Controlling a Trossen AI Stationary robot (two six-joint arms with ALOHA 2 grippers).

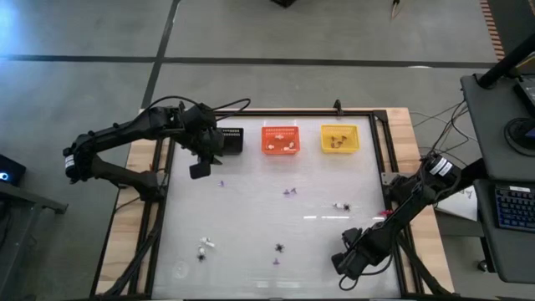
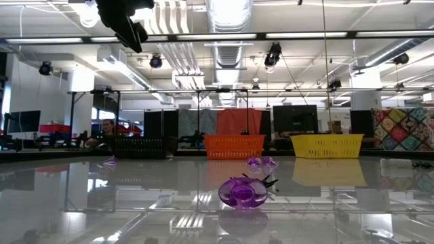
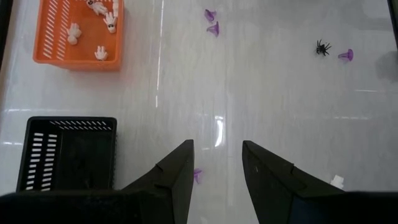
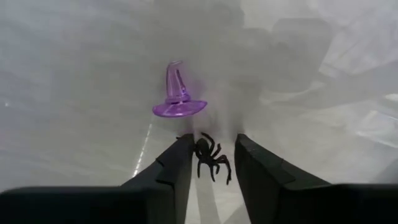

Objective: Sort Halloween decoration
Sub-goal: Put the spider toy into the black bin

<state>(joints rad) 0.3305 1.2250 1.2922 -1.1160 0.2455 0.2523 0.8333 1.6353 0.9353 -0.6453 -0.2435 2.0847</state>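
While the right gripper (image 4: 211,163) sits low at the worktop's (image 1: 251,209) near right corner, its fingers are part-open with a small black plastic spider (image 4: 210,155) between the tips; can't tell if they pinch it. A translucent purple plastic witch hat (image 4: 178,98) lies on its side just beyond the spider, close to the fingertips, not touching them.

Left gripper (image 3: 217,171) hangs above the far left part of the worktop, fingers apart, nothing between them. Black slatted rectangular basket (image 3: 68,152) is just beside it; a small purple piece (image 3: 198,175) lies on the worktop under the fingers.

Along the far edge: black basket, then orange slatted basket (image 1: 281,139) holding white skeleton-hand bits (image 3: 73,31), then yellow basket (image 1: 339,139) with brownish pieces inside.

Loose decorations are scattered mid-worktop: two purple hats (image 3: 212,22), another black spider (image 3: 322,47) beside a purple hat (image 3: 346,55), and white bits (image 1: 205,244) near the near left corner.
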